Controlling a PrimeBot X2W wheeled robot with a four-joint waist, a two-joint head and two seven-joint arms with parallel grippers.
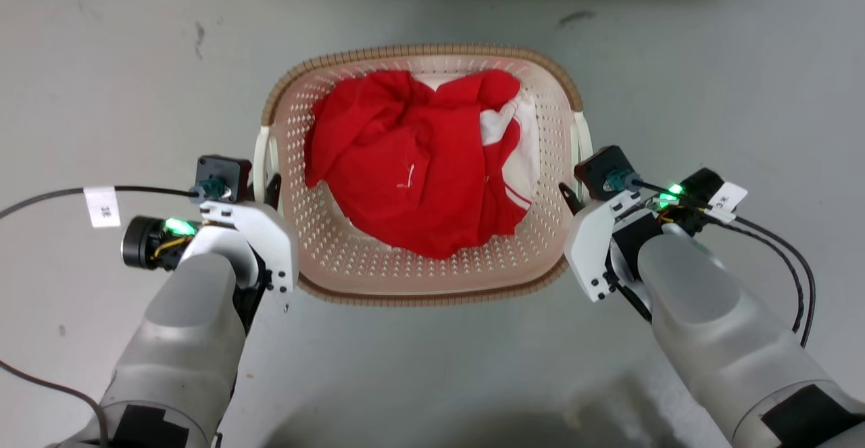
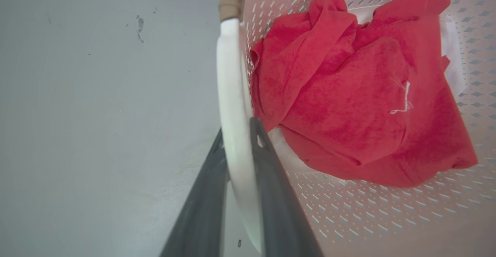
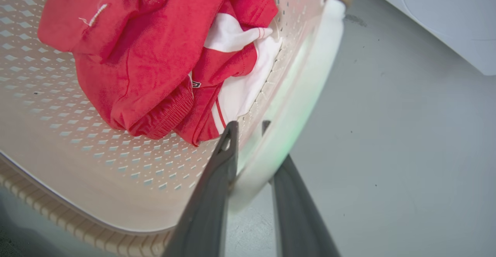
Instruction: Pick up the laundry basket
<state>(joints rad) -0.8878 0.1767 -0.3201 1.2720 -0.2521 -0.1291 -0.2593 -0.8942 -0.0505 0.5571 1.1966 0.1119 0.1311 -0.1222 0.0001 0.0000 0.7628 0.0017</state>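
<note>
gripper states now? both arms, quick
Left gripper: closed on the left handle of the laundry basket.
Right gripper: closed on the right handle.

left pincer [image 2: 238,129], right pincer [image 3: 249,125], both clamped

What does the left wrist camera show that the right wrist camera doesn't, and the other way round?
Left wrist view adds: the left handle between the left jaws, and dark scuffs on the floor. Right wrist view adds: the right handle between the right jaws, white cloth in the pile, and the corner of a white appliance. Shared: the laundry basket with its perforated walls, the red clothing inside with a loose white thread, and the grey floor.
</note>
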